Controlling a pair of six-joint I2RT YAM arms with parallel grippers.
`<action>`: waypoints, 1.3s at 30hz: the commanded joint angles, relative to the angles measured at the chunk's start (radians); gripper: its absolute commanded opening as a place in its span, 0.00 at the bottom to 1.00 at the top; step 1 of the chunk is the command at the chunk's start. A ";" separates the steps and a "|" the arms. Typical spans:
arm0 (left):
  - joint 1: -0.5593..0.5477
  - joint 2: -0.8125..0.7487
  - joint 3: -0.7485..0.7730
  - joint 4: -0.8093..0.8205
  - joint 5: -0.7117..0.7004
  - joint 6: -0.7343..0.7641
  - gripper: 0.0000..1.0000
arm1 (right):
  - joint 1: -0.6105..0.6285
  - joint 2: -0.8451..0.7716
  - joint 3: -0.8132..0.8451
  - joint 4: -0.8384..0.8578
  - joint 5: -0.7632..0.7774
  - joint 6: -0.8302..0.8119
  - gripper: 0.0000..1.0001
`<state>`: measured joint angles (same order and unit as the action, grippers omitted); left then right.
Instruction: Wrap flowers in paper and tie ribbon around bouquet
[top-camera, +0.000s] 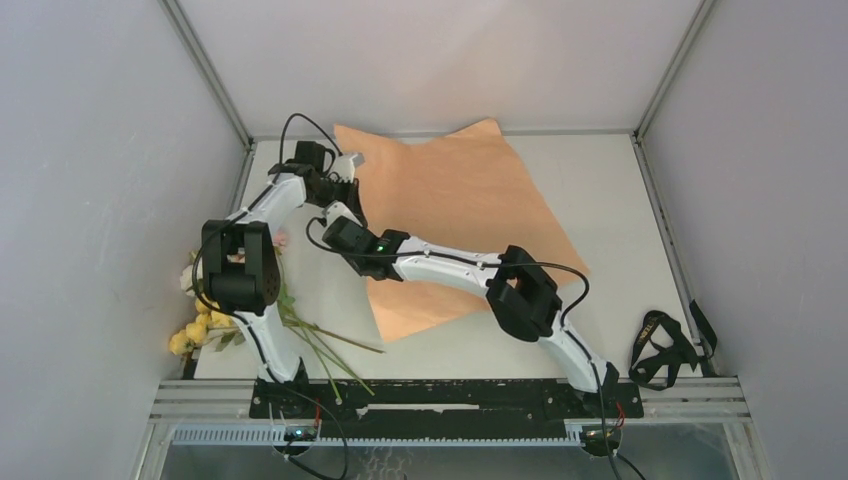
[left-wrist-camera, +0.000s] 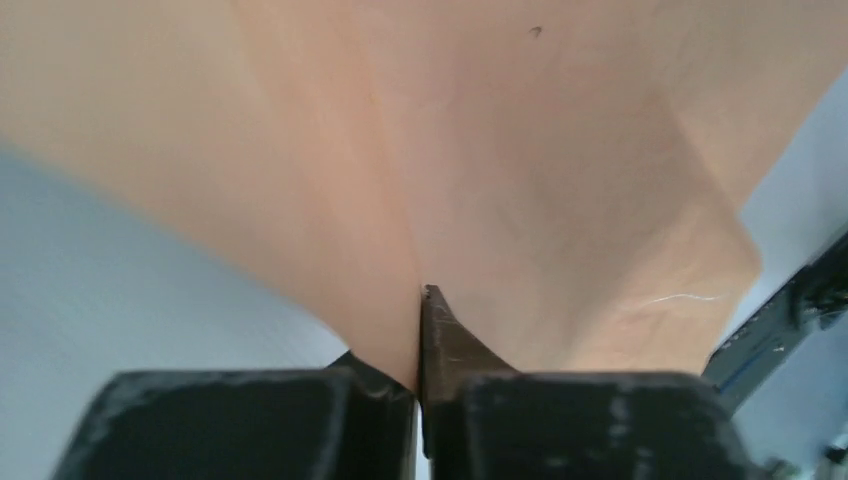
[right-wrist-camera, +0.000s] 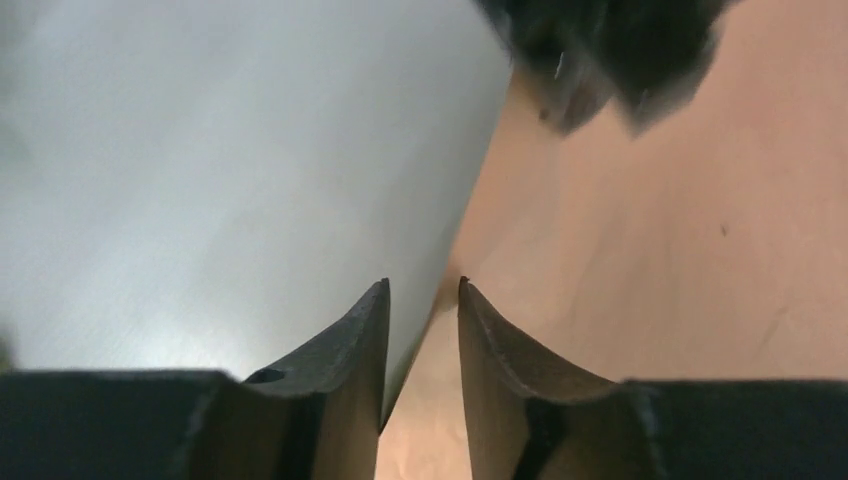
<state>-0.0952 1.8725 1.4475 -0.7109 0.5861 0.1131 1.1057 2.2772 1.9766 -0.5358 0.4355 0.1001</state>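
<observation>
Arm bases sit on the black rail (top-camera: 440, 392) at the near edge of the tabletop (top-camera: 620, 190).

**Top view**
- paper (top-camera: 470, 200) lies mid-tabletop with its left edge held up, peach side up, turned diamond-wise, with its far corner against the back wall.
- left arm (top-camera: 240, 265) reaches to the paper's left edge, with the left hand (top-camera: 347, 172) right at it.
- right arm (top-camera: 470, 270) crosses over the paper, with the right hand (top-camera: 336, 216) at the left edge, just beside the left hand.
- flowers (top-camera: 200, 325) lie off the paper at the near-left of the tabletop. The blooms are partly under the left arm and the stems point right, toward the paper's near corner.
- ribbon (top-camera: 665, 350) sits in a loose black heap at the near-right, well apart from the paper.

**Left wrist**
- left hand (left-wrist-camera: 424, 300) is pinched closed on a fold of the paper (left-wrist-camera: 520, 150); no gap shows between the fingers.
- The sheet fans up and away from the pinch, peach side facing the camera.
- A dark part (left-wrist-camera: 800, 300) shows at the right edge, too blurred to name.

**Right wrist**
- right hand (right-wrist-camera: 424, 290) has its fingers parted, with a clear gap between them.
- The left edge of the paper (right-wrist-camera: 650, 260) runs down into that gap; the fingers straddle it and do not clamp it.
- Bare tabletop (right-wrist-camera: 200, 170) lies to the left of the edge and the peach sheet to the right.
- A dark blurred shape (right-wrist-camera: 610, 45) sits at the top, over the paper; I can't tell what it is.
</observation>
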 joint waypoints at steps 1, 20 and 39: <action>0.008 -0.014 0.004 0.001 -0.043 0.023 0.00 | -0.005 -0.208 -0.120 0.026 -0.164 -0.018 0.49; -0.043 0.028 0.054 -0.176 -0.339 0.416 0.00 | -1.075 -0.293 -0.265 -0.028 -0.852 0.105 1.00; -0.058 -0.096 -0.056 -0.324 -0.188 0.750 0.00 | -1.039 0.451 0.438 0.075 -1.105 0.542 0.94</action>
<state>-0.1459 1.8141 1.4151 -0.9821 0.3500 0.7979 0.0074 2.6778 2.3894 -0.5327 -0.6304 0.5041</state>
